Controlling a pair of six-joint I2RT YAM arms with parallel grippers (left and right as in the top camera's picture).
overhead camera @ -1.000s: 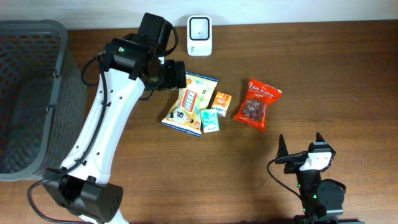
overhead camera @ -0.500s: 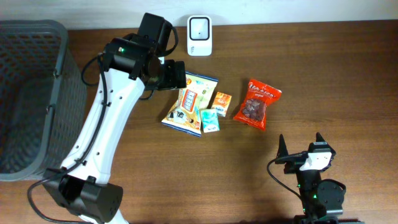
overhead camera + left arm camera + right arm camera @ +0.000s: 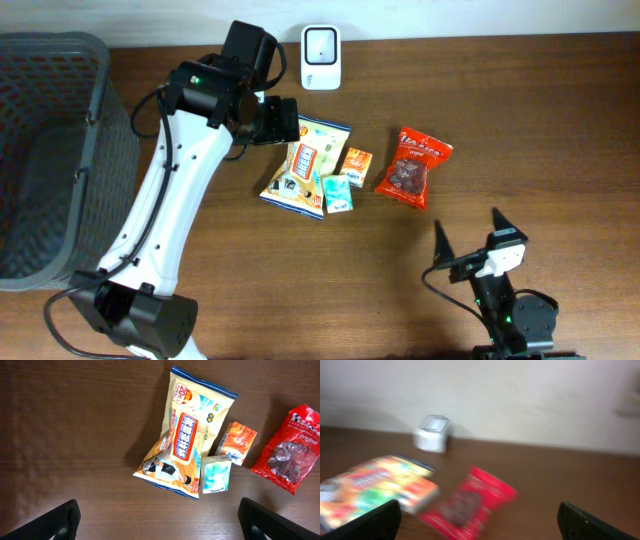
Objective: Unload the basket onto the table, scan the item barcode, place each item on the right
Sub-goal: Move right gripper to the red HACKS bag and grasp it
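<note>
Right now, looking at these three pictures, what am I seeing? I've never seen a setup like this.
Two robot arms at a table. One picture looks down from above; the other two come from wrist cameras. On the table lie a yellow pack, an orange sachet, a teal sachet and a red bag, with a scanner behind and a basket at the left. The left pincer hovers near the pack, the right pincer is moving near the front; both open, holding nothing.
</note>
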